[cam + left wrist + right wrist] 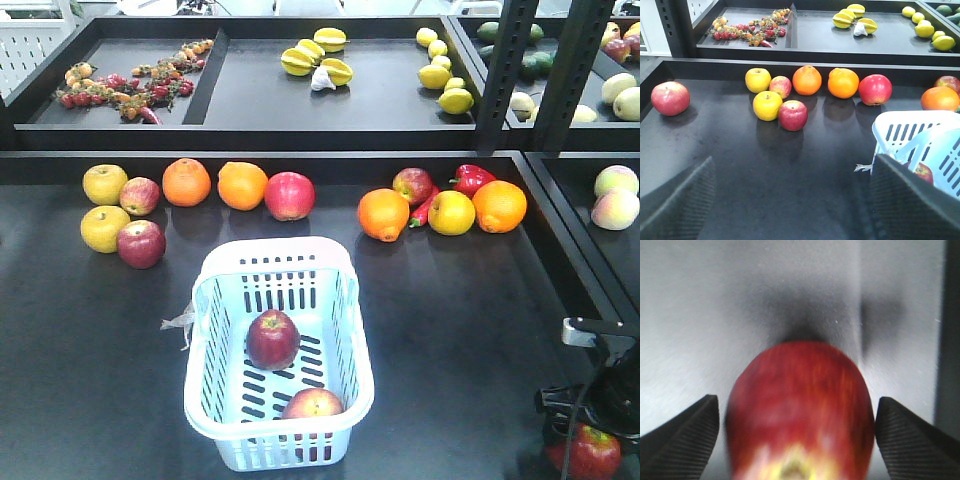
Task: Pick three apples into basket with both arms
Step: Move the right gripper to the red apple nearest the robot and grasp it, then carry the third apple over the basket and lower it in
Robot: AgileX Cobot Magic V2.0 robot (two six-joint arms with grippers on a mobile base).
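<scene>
**Two apples in, the third between the right jaws**

The basket [205, 400] stands on the dark worktop [470, 320], and everything here is placed relative to it. Two of the dark red apples already lie inside: one [273, 339] near the middle of the slotted floor, the other [312, 405] against the wall nearest the robot. The basket's open top faces up, so fruit can be let down from above.

The third apple [592, 451] sits well to the right of the basket, at the near edge of the worktop, under the right arm [590, 390]. In the right wrist view this apple [800, 410] fills the space between the two ribbed fingers [685, 435], with a narrow strip of worktop showing on each side. The right gripper [797, 440] is therefore spread just wider than the fruit and appears not to be pressing on it; I judge it is lined up to close. The blur suggests motion.

The left gripper [790, 200] is held back on the near side, pointing forward, jaws wide apart and holding nothing. A further red apple [793, 115] lies beyond it, beside a yellow apple [767, 105], behind and left of the basket, in a row with oranges [807, 80].
</scene>
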